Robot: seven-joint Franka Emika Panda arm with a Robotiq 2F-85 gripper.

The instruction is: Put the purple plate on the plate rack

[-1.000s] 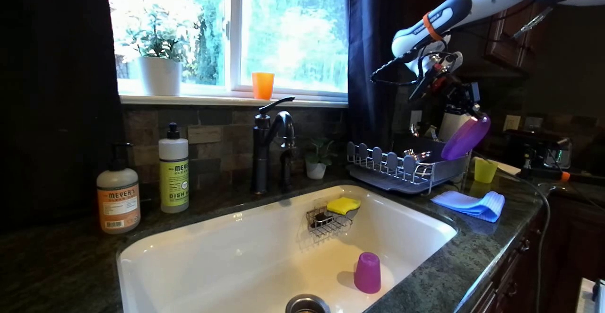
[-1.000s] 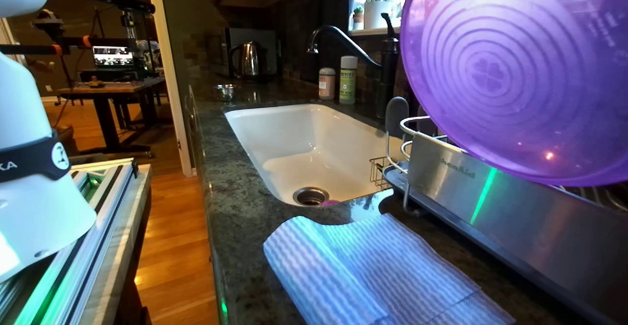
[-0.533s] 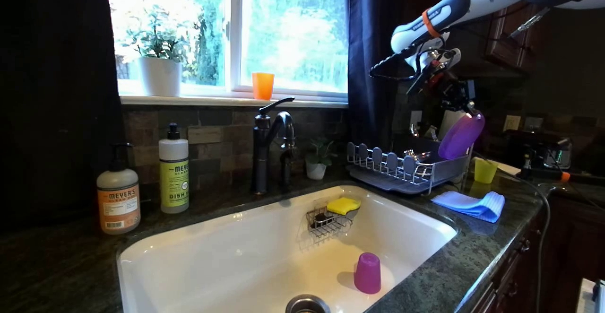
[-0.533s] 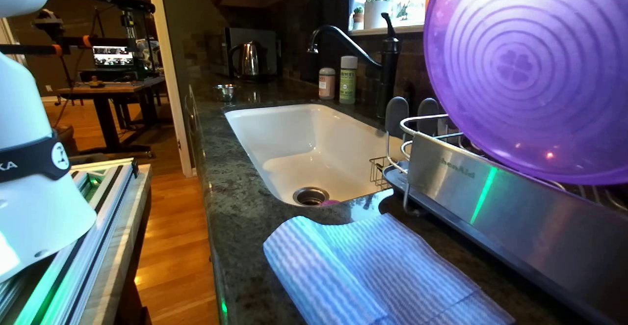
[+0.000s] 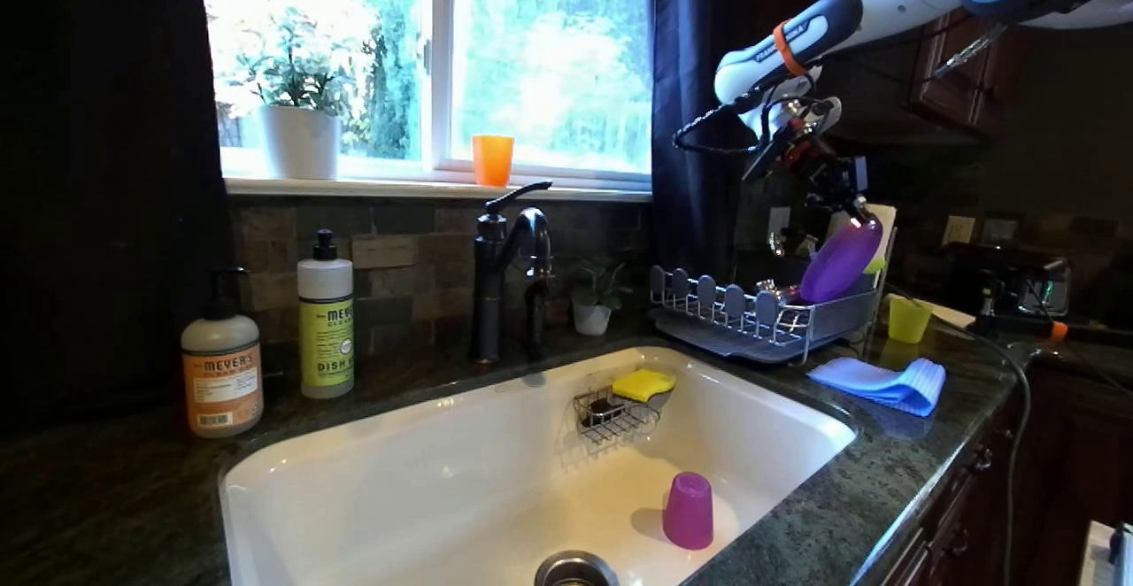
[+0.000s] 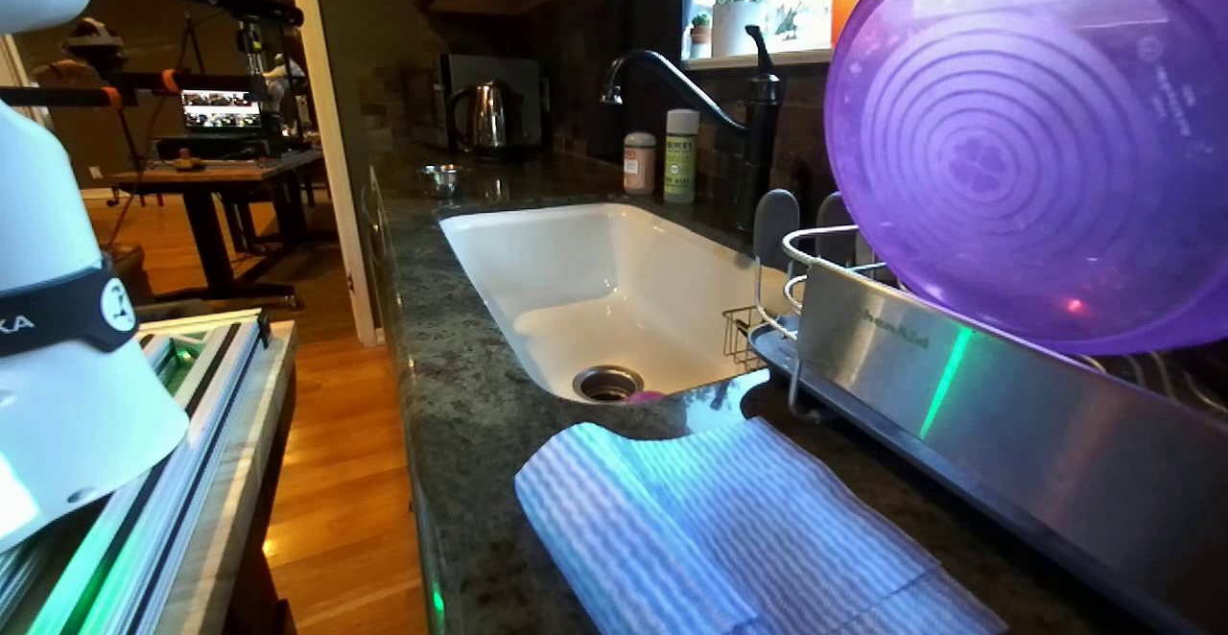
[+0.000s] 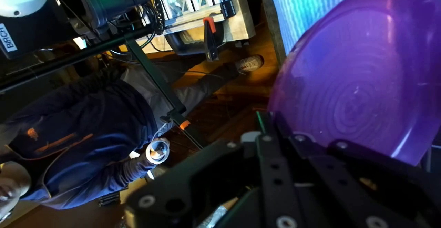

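The claw is clamping the rim of the purple plate. In both exterior views the plate is hanging tilted over the plate rack, which is standing toward the back edge of the bench; the views are not showing whether the two are touching. A striped blue cloth is lying between the plate rack and the front edge, and a purple cup is sitting upside down in the white sink.

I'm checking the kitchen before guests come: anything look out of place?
Slightly: an orange cup sits on the windowsill, an unusual spot, and a purple cup stands upside down in the sink, as if forgotten. The claw holds the purple plate tilted, probably on purpose.
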